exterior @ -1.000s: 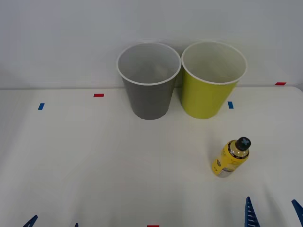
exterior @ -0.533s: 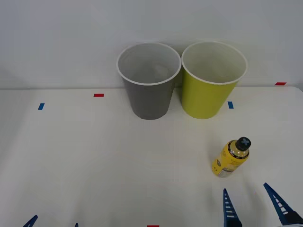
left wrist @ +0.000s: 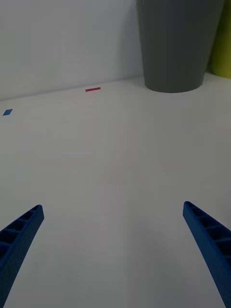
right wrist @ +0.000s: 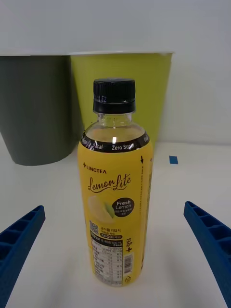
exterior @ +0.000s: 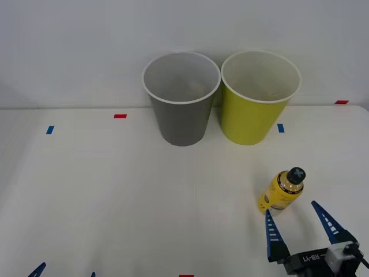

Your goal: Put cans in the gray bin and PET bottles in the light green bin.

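Observation:
A small PET bottle (exterior: 281,192) with a yellow label and black cap stands upright on the white table, right of centre. My right gripper (exterior: 294,218) is open just in front of it, its blue fingertips short of the bottle's base. In the right wrist view the PET bottle (right wrist: 115,192) stands centred between the spread fingers (right wrist: 209,240). The gray bin (exterior: 182,98) and the light green bin (exterior: 258,97) stand side by side at the back. My left gripper (exterior: 63,271) sits open at the front left edge, over bare table.
Small red tape marks (exterior: 120,116) and blue tape marks (exterior: 50,130) dot the table. A white wall rises right behind the bins. A wide stretch of table lies between the bottle and the bins.
My right gripper has advanced from the front edge toward the bottle, fingers spread. The bottle, both bins and the left arm have not moved.

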### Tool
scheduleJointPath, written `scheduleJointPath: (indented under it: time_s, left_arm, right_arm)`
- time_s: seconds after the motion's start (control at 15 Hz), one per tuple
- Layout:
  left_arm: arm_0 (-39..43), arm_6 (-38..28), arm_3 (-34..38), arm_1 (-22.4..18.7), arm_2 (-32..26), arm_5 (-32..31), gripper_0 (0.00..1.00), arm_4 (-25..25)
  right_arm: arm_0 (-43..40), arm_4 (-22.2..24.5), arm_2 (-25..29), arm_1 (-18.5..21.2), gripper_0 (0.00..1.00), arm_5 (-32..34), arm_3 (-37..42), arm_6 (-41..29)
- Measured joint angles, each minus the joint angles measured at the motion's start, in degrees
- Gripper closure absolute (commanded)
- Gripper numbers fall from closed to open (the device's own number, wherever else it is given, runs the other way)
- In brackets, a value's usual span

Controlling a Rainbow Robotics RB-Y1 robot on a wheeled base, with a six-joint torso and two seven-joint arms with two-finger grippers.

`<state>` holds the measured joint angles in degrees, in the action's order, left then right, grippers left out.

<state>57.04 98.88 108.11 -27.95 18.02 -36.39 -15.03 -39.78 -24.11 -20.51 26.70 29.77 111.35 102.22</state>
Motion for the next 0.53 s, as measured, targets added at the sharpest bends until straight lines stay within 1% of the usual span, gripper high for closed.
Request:
scheduleJointPath:
  time_s: [0.53]
  left_arm:
    - [0.0, 0.0, 0.0, 0.0, 0.0, 0.0, 0.0, 0.0]
  right_arm:
    - [5.4, -3.0, 1.1, -0.1, 0.0, -5.4, 0.0, 0.3]
